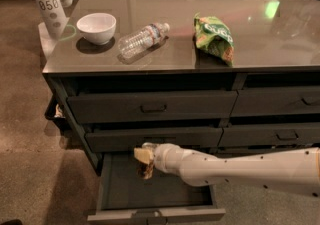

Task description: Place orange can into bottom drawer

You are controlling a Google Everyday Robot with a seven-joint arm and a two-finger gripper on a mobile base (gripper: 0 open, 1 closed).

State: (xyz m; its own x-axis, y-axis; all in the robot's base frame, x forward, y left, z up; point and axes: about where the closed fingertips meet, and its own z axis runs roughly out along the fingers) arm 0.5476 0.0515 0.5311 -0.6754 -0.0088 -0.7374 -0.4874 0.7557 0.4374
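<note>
- Orange can: small, mottled copper-brown, in shadow.
- Claw holds it clamped, the can showing just under its tip.
- Both hang over the open bottom drawer, back-left part.

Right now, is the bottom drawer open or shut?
Open. The bottom drawer is pulled out, floor exposed; the gripper holds the orange can over its back left.
</note>
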